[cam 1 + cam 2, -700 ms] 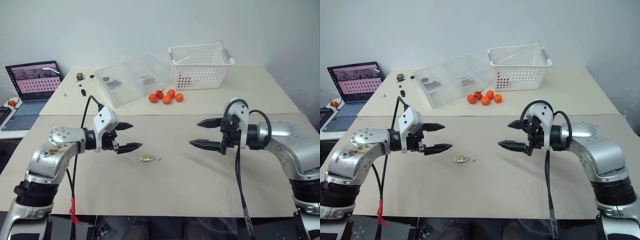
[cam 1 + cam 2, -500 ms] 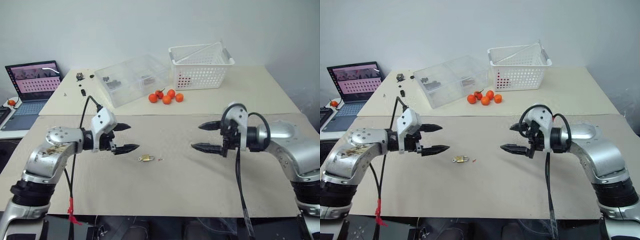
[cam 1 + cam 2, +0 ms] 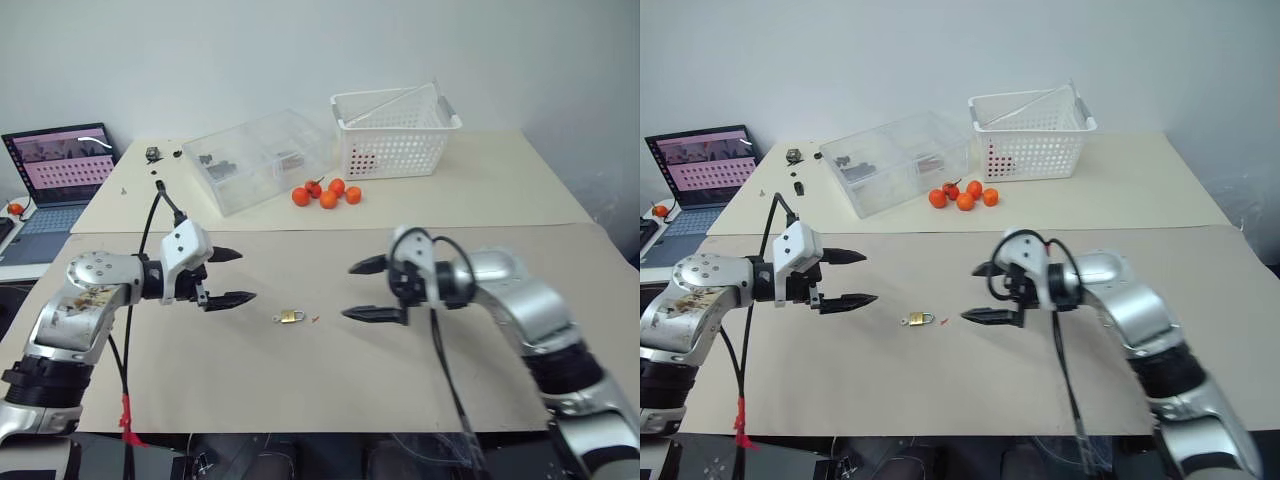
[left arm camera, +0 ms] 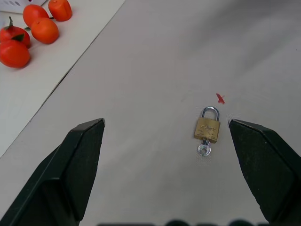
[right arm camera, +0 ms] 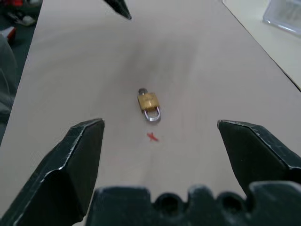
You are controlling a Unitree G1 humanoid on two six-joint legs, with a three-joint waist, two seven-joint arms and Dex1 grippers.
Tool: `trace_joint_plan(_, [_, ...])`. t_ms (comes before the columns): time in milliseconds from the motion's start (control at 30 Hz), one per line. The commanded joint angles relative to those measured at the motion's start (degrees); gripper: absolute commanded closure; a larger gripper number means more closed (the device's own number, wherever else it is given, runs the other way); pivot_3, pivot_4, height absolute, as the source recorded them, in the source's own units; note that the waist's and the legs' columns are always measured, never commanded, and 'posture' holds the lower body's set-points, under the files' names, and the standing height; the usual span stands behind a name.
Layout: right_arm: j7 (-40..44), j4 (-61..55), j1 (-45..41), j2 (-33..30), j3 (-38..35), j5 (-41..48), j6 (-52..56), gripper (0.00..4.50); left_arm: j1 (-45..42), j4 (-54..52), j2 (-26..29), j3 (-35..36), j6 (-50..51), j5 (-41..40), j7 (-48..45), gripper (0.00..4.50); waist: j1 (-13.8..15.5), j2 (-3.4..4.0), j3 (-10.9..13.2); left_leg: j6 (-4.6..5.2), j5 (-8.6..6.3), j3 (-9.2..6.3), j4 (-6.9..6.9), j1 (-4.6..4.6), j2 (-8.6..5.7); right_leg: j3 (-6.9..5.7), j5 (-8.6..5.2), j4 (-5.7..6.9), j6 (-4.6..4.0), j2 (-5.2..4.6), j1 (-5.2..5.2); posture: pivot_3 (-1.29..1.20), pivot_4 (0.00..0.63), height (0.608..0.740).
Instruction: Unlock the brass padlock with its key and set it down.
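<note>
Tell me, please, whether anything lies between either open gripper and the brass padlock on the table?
Nothing visible does. The brass padlock lies flat on bare tabletop with the key in its base. The left gripper and right gripper flank it, both open. Only a small red mark sits beside the shackle, flat and no obstacle.

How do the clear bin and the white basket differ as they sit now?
The clear bin has see-through solid walls; the white basket is opaque with perforated walls. The clear bin holds small dark parts in divided compartments; nothing is visible inside the white basket. The clear bin is lower and sits skewed; the white basket is taller, with a handle across its top. Both stand open-topped on the rear table, beside the tomatoes.
</note>
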Motion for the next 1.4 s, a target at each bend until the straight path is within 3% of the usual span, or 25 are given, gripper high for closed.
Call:
trace_joint_plan(33, [-0.18,6.02,-3.42,3.97,2.25,-4.17,-7.09,0.00,0.75,-1.58,2.13,2.30,-1.20,0.65,0.19,0.01,-0.01,-0.01,0.01,0.00,0.00,0.01,-0.02,0.04,0.02,0.03,0.00,0.00,0.00,0.03,0.01,0.00,0.150,0.740])
trace_joint_plan(533, [2.67,30.05,-11.10,18.72,7.20,-13.19,-23.30,0.00,10.32,-10.18,5.73,8.62,3.59,-0.54,3.73,0.01,-1.33,-0.04,-0.01,-0.06,0.00,0.48,-0.32,0.16,0.46,0.43,0.31,0.12,-0.49,0.44,-0.44,0.00,0.150,0.740])
trace_joint_plan(1033, [3.00,39.37,-12.70,26.59,8.81,-18.17,-29.06,0.00,16.14,-12.32,8.93,11.23,4.97,-0.94,2.43,0.01,-1.96,-0.06,-0.04,-0.44,-0.23,1.04,-0.33,0.21,1.00,0.82,0.53,0.22,-0.84,1.09,-0.87,0.00,0.150,0.740])
trace_joint_plan(1400, [-1.17,54.23,-17.44,31.79,7.94,-22.37,-36.68,0.00,16.08,-10.53,10.56,10.67,3.86,0.43,1.23,0.01,-2.78,-0.06,-0.04,-0.63,-0.34,1.27,-0.33,0.25,1.27,0.85,0.59,0.25,-0.93,1.18,-0.93,0.00,0.150,0.740])
